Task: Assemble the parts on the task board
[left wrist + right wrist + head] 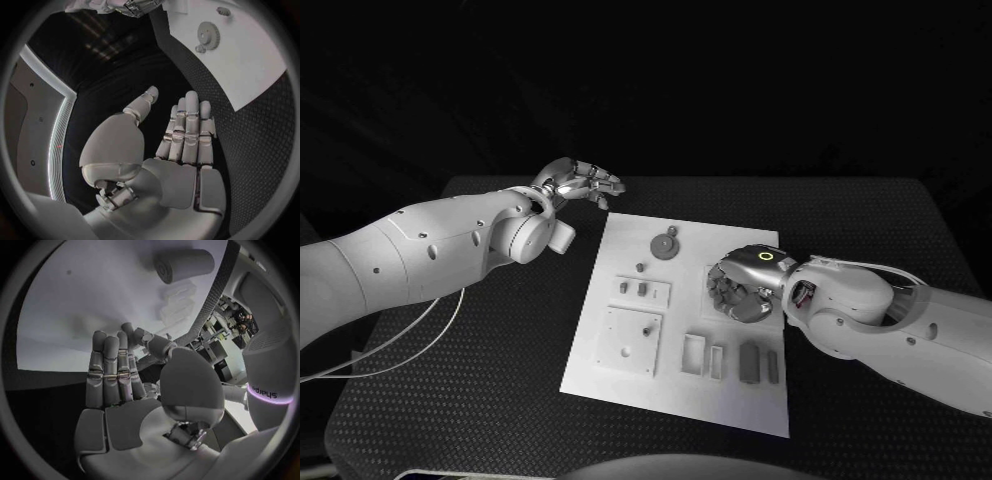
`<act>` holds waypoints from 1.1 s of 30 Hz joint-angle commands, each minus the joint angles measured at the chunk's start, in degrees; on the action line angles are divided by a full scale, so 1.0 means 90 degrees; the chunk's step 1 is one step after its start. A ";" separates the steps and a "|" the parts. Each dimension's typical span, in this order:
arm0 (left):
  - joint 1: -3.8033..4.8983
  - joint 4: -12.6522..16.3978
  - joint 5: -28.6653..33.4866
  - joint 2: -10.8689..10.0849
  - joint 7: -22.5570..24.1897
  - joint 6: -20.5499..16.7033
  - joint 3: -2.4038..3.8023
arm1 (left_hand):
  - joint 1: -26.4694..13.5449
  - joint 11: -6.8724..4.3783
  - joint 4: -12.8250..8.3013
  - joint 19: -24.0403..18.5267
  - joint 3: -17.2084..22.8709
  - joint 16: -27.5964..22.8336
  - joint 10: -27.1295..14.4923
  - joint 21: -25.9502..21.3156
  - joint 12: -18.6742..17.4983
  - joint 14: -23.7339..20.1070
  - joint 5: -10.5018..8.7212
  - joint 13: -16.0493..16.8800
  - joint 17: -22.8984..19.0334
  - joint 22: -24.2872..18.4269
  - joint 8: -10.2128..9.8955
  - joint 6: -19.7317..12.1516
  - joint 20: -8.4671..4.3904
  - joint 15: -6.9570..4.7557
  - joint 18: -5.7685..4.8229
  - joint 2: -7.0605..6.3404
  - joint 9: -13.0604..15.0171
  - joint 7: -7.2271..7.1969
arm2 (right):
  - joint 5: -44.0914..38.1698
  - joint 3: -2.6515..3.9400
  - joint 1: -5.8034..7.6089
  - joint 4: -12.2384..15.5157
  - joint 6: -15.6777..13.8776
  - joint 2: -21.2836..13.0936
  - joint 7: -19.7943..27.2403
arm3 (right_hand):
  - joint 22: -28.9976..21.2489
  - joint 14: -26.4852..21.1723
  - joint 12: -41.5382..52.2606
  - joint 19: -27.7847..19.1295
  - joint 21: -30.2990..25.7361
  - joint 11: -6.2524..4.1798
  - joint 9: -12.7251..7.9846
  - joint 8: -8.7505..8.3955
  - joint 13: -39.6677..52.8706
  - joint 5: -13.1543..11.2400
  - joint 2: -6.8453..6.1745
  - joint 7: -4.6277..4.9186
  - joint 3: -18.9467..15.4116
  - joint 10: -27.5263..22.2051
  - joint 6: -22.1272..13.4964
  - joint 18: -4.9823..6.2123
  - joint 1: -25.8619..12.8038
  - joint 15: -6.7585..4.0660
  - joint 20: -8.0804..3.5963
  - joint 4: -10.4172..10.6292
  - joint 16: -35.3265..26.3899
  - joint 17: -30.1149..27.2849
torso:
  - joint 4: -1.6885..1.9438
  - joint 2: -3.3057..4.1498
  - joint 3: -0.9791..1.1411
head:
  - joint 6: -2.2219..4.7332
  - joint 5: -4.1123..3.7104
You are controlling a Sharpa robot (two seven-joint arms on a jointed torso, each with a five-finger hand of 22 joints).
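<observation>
The white task board (678, 380) lies in the middle of the black table. A grey gear (669, 243) sits near its far edge with a small peg (640, 266) beside it. Two grey bars (749, 362) stand near the front right, next to white slotted holders (694, 352). My left hand (581, 182) hovers off the board's far left corner, fingers straight and apart (184, 132), holding nothing. The gear (208, 34) lies ahead of it. My right hand (740, 285) hangs over the board's right side, fingers curled (115, 372) and empty, above a grey cylinder (184, 264).
A white square plate (629, 340) and a small block with two pins (643, 290) sit on the board's left half. Bare black table (488, 400) stretches around the board. Loose white cables (401, 340) trail from my left arm.
</observation>
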 commanded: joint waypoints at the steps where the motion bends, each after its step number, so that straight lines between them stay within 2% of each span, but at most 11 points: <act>1: 0.0007 0.0011 0.0036 0.0006 0.0049 0.0074 0.0004 | 0.0024 0.0026 0.0035 0.0038 -0.0006 0.0008 -0.0029 -0.0042 0.0013 -0.0057 -0.0034 -0.0006 0.0011 0.0007 0.0026 -0.0051 0.0019 -0.0002 0.0026 0.0023 -0.0009 0.0003 | -0.0135 -0.0005 -0.0014 0.0016 0.0017 0.0003 0.0007 | 0.0177 0.0004 0.0047 0.0050 0.0112 -0.0017 0.0068 0.0062 0.0062 -0.0034 0.0143 -0.0028 0.0102 0.0071 0.0091 0.0056 -0.0007 -0.0048 -0.0025 -0.0031 0.0113 0.0046 | 0.0000 0.0001 -0.0001 | -0.0007 0.0003; 15: 0.0007 -0.0014 0.0036 0.0015 0.0051 0.0072 0.0004 | 0.0018 0.0027 0.0039 0.0043 -0.0008 0.0008 -0.0032 -0.0047 0.0011 -0.0055 -0.0034 -0.0014 0.0019 0.0013 0.0011 -0.0084 0.0018 -0.0002 0.0027 0.0022 -0.0018 0.0016 | 0.0190 0.0000 -0.0017 0.0123 -0.0255 -0.0080 0.0060 | 0.0170 -0.0031 0.0110 0.0040 0.0414 -0.0062 0.0183 0.0101 0.0289 -0.0037 0.0231 -0.0059 0.0249 0.0114 0.0140 0.0056 -0.0153 -0.0107 -0.0081 -0.0150 0.0329 0.0100 | -0.0001 0.0001 0.0010 | -0.0007 0.0012; 21: 0.0007 -0.0019 0.0036 0.0019 0.0051 0.0073 0.0004 | 0.0018 0.0027 0.0040 0.0043 -0.0008 0.0007 -0.0033 -0.0048 0.0011 -0.0055 -0.0034 -0.0015 0.0021 0.0015 0.0009 -0.0089 0.0018 -0.0002 0.0027 0.0022 -0.0019 0.0019 | 0.0327 0.0046 -0.0016 0.0198 -0.0280 -0.0151 0.0082 | 0.0169 -0.0032 0.0116 0.0035 0.0451 -0.0066 0.0202 0.0106 0.0321 -0.0037 0.0236 -0.0062 0.0257 0.0115 0.0142 0.0056 -0.0173 -0.0112 -0.0085 -0.0163 0.0348 0.0099 | -0.0006 -0.0005 0.0004 | -0.0002 0.0017; 25: 0.0006 -0.0023 0.0036 0.0022 0.0052 0.0073 0.0004 | 0.0017 0.0027 0.0040 0.0043 -0.0008 0.0007 -0.0033 -0.0049 0.0011 -0.0055 -0.0034 -0.0017 0.0022 0.0015 0.0007 -0.0092 0.0018 -0.0002 0.0027 0.0022 -0.0020 0.0020 | 0.0463 0.0127 -0.0016 0.0246 -0.0269 -0.0181 0.0093 | 0.0169 -0.0032 0.0119 0.0033 0.0465 -0.0067 0.0209 0.0108 0.0333 -0.0037 0.0235 -0.0063 0.0259 0.0116 0.0144 0.0056 -0.0181 -0.0114 -0.0087 -0.0168 0.0355 0.0098 | -0.0007 -0.0002 0.0003 | 0.0000 0.0017; 27: 0.0006 -0.0034 0.0036 0.0026 0.0050 0.0076 0.0004 | 0.0017 0.0028 0.0040 0.0044 -0.0008 0.0007 -0.0034 -0.0049 0.0010 -0.0054 -0.0034 -0.0017 0.0023 0.0016 0.0006 -0.0095 0.0018 -0.0002 0.0027 0.0023 -0.0021 0.0021 | 0.0667 0.0182 -0.0014 0.0293 -0.0226 -0.0215 0.0098 | 0.0168 -0.0033 0.0120 0.0031 0.0471 -0.0068 0.0212 0.0109 0.0340 -0.0037 0.0234 -0.0063 0.0261 0.0116 0.0145 0.0056 -0.0184 -0.0114 -0.0087 -0.0170 0.0358 0.0098 | -0.0004 -0.0002 0.0005 | 0.0002 0.0018; 29: 0.0006 -0.0040 0.0036 0.0025 0.0050 0.0077 0.0004 | 0.0017 0.0028 0.0041 0.0044 -0.0008 0.0007 -0.0034 -0.0050 0.0010 -0.0054 -0.0034 -0.0018 0.0023 0.0017 0.0005 -0.0097 0.0018 -0.0002 0.0027 0.0024 -0.0021 0.0022 | 0.0740 0.0276 -0.0009 0.0365 -0.0169 -0.0251 0.0101 | 0.0168 -0.0033 0.0121 0.0027 0.0481 -0.0069 0.0218 0.0109 0.0349 -0.0037 0.0235 -0.0064 0.0263 0.0115 0.0145 0.0056 -0.0188 -0.0116 -0.0089 -0.0176 0.0364 0.0098 | -0.0002 -0.0002 0.0005 | 0.0000 0.0022; 33: 0.0006 -0.0050 0.0036 0.0023 0.0049 0.0074 0.0004 | 0.0018 0.0028 0.0041 0.0045 -0.0008 0.0006 -0.0035 -0.0051 0.0010 -0.0054 -0.0034 -0.0020 0.0025 0.0018 0.0005 -0.0100 0.0018 -0.0002 0.0027 0.0024 -0.0022 0.0023 | 0.1169 0.0360 0.0045 0.0500 -0.0078 -0.0310 0.0119 | 0.0167 -0.0037 0.0121 0.0022 0.0496 -0.0069 0.0225 0.0109 0.0362 -0.0037 0.0238 -0.0064 0.0266 0.0111 0.0142 0.0056 -0.0197 -0.0116 -0.0089 -0.0181 0.0370 0.0096 | -0.0004 -0.0003 0.0002 | -0.0007 0.0035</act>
